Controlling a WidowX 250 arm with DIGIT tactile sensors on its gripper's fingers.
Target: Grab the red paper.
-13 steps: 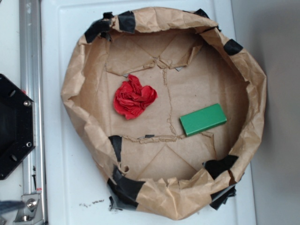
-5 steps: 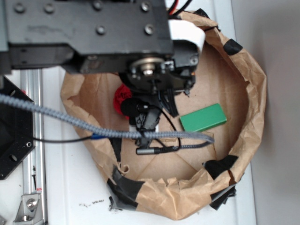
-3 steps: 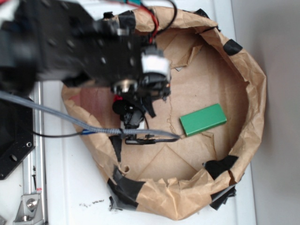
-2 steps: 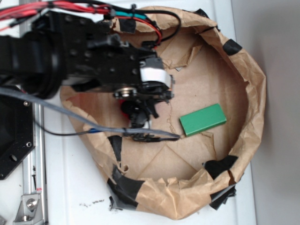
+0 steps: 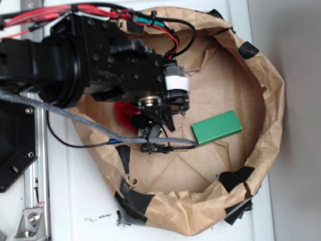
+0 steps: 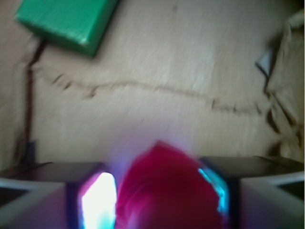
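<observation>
Wrist view, jaws now flanking the red paper (image 6: 164, 191), grip unclear; arm shifted right since earlier, green block (image 6: 66, 21) beyond

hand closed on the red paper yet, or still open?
Cannot tell for sure. In the wrist view the red paper sits between the fingers of the hand, but firm contact isn't visible; the exterior view hides it.

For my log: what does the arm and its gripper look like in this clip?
The arm is matte black with boxy housings and visible screws. Red, black and teal wires loop over its top; a grey braided cable trails underneath. A white band sits near the wrist. The gripper has dark fingers.
</observation>
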